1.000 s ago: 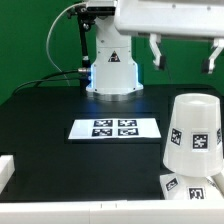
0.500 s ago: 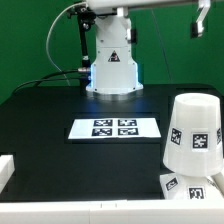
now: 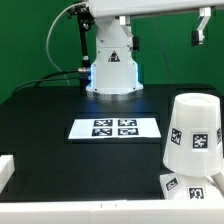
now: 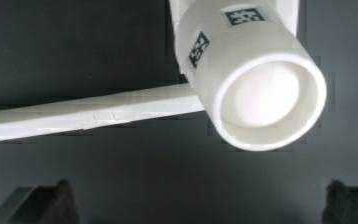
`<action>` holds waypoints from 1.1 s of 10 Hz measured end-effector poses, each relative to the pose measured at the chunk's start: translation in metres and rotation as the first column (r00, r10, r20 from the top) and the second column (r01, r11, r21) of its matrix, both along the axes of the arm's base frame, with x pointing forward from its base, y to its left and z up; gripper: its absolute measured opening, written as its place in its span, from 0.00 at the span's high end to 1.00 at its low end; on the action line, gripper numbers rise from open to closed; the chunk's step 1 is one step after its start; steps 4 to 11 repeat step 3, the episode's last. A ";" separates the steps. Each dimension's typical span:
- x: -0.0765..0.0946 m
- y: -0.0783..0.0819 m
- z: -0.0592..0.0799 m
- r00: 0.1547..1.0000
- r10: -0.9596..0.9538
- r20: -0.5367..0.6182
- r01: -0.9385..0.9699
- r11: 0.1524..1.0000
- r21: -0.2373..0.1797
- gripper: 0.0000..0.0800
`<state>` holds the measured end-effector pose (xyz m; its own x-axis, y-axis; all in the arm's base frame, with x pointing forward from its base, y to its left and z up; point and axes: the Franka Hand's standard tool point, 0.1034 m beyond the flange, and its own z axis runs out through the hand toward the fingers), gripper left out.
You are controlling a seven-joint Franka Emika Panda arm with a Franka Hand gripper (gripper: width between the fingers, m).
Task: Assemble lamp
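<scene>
The table (image 3: 45, 110) is black and takes most of the exterior view. At about 9 o'clock of this view a black cable (image 3: 52, 55) runs low in front of the green wall (image 3: 25, 40). Near 12 o'clock stands the white base of the robot arm (image 3: 112, 60), with a tag on its front and a blue light low on its side.

In the middle of the table, a little toward 6 o'clock from the arm, lies the marker board (image 3: 114, 128), flat, with four tags on it.

At about 4 o'clock stands the shade (image 3: 193, 132), upright with its narrow end up, showing tags on its side. Just under it, at the 5 o'clock edge, a part of the base (image 3: 188, 187) is seen with its tags; it seems to touch the shade, but I cannot tell this for sure.

At 1 o'clock, high at the edge, both dark fingertips (image 3: 200, 36) of the gripper (image 4: 197, 205) are visible, well apart from the shade.

In the wrist view the two fingers are spread wide, one in each lower corner, and nothing is between them. Far below them the shade (image 4: 256, 70) appears from above, next to a white strip (image 4: 87, 115).
</scene>
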<state>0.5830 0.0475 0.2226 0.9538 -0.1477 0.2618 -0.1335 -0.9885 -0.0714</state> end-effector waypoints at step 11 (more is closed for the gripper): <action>0.000 0.000 0.000 1.000 0.000 -0.001 0.000 1.000 0.000 0.13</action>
